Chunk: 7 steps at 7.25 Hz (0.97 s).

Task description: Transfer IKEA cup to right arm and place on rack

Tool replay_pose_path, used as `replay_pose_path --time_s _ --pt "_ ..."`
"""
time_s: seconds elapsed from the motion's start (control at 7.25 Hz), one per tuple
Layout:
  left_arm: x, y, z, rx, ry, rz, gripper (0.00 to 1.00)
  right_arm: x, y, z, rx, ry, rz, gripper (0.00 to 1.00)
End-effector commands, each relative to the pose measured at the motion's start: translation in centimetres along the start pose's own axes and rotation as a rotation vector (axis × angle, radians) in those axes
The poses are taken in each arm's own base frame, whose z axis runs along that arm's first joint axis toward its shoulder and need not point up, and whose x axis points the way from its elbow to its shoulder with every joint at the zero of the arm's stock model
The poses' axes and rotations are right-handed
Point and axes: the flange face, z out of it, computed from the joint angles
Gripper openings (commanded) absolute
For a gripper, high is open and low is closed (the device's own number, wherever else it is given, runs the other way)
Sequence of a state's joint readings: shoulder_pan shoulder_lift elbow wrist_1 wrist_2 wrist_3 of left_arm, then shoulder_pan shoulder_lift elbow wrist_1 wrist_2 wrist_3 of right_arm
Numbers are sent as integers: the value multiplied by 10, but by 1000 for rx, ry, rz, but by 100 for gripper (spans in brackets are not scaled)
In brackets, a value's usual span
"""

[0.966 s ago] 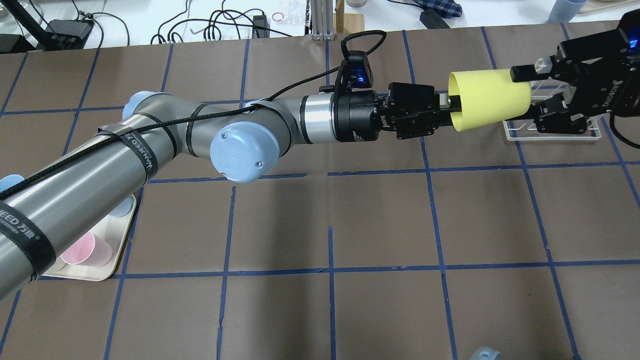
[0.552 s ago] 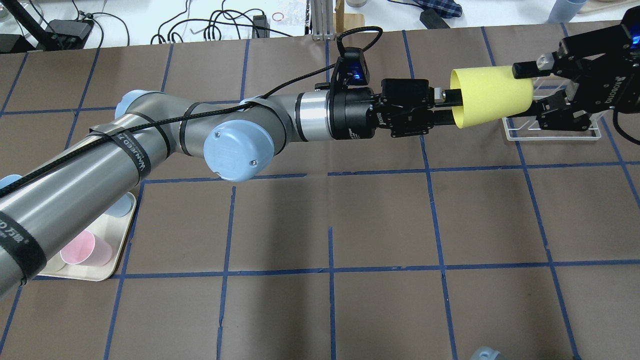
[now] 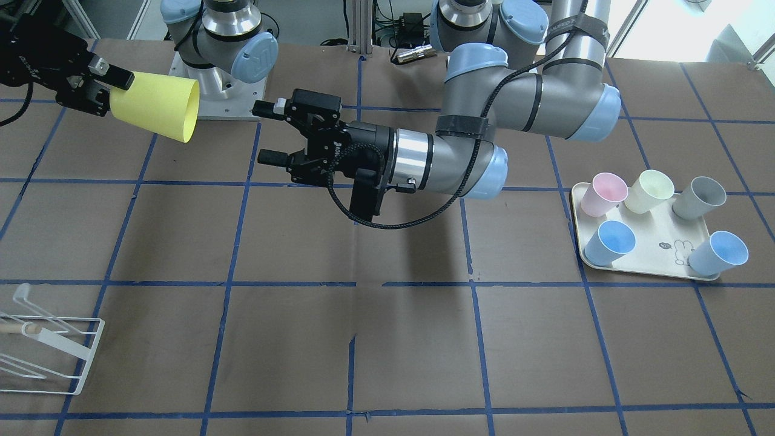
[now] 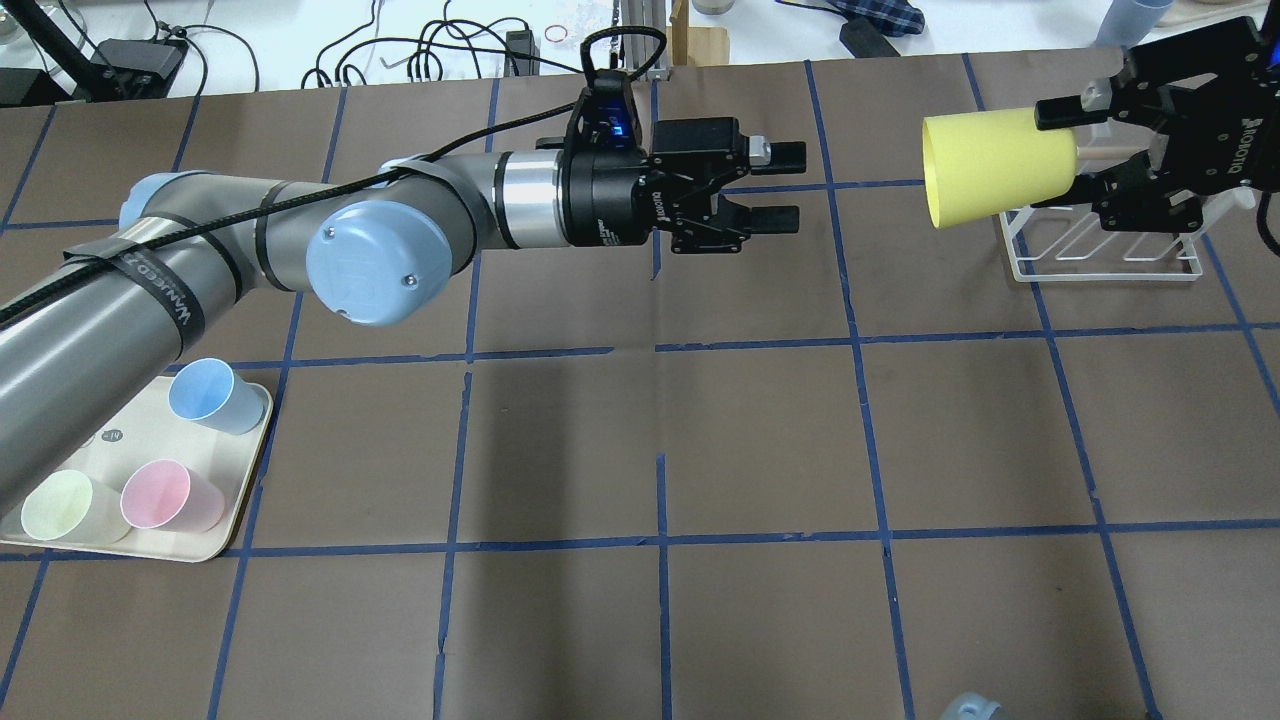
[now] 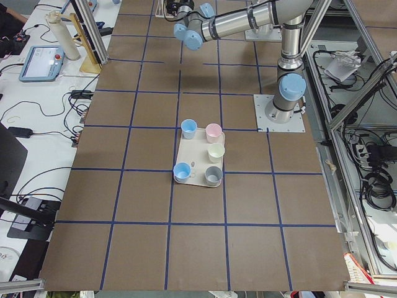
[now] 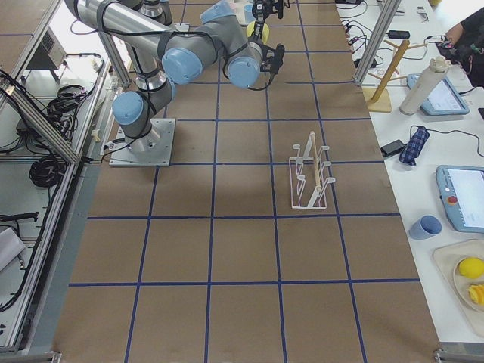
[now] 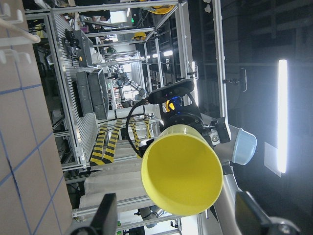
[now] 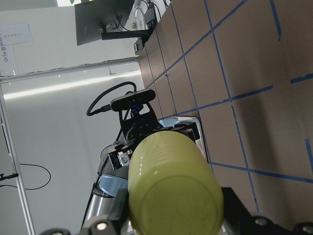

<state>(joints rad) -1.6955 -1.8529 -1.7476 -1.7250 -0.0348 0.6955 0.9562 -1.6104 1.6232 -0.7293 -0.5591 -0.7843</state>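
Smooth tapered yellow cup held level, mouth toward the spread, empty left gripper, base clamped in right gripper

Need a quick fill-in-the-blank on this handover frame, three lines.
Of the right gripper and left gripper, the cup is in the ____ one.
The left gripper's jaws are ____, with nothing between them.
The tray carries ____ cups.
Missing: right; open; five.

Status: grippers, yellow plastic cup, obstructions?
Left gripper open, empty. Right gripper shut on bright yellow plastic tumbler, held sideways, aloft. Nothing seen between it and white wire rack.
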Motion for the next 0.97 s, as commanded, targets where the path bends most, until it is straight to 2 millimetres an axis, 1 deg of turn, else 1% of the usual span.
replay_pose_path --time_s 0.0,0.14,0.28,0.41,0.55,0.69,0.83 --pt "-10 -4 -72 -58 -244 -42 95 7 -7 -6 -19 123 -57 47" --pt "-9 3 -83 -115 -344 -32 96 12 -12 -11 -16 197 -63 47" --pt "-7 -1 -110 -127 -432 -37 99 19 -21 -17 -4 289 -63 47" --pt "-3 -2 -153 -113 -547 -94 100 36 -39 -24 -12 378 -68 47" --pt "5 0 -167 -141 -678 -139 100 49 -59 -25 -11 438 -101 47" --pt "19 -1 -176 -143 -821 -197 100 58 -77 -24 -4 550 -101 47" --pt "41 -1 -188 -157 -986 -182 100 61 -95 -9 -5 657 -116 47"
